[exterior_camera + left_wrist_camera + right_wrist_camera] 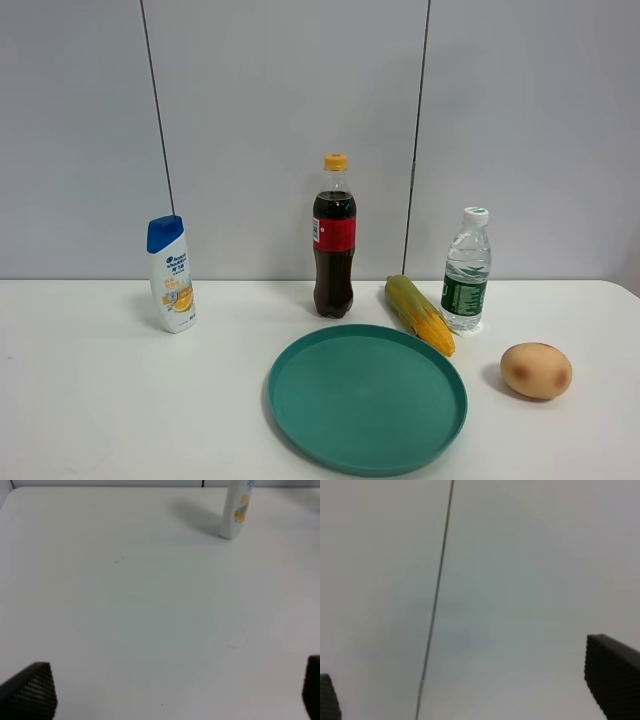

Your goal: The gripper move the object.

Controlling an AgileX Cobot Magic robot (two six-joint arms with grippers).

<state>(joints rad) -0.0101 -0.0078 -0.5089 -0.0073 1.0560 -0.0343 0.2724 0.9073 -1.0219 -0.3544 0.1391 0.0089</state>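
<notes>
White tabletop [100,400]: small clear plastic water bottle [466,270], white cap, green label, upright right-rear, just beside yellow corn cob [420,314]. Right gripper [470,685] jaws apart, empty. Approach from open side, clamp mid-body.

No text fully readable in any view.
- Shampoo bottle [172,275]: small blue logo print on upper white front, orange-yellow picture below it; letters too small to read.
- Left wrist view, shampoo bottle [236,510]: yellow-orange print with bit of blue above, blurred, unreadable.
- Cola bottle [334,240]: red label [335,234] around middle, small white marks at its left edge, not legible.
- Water bottle [466,272]: dark green label [463,297] around lower body, pale fine print on it, too small to read.
</notes>
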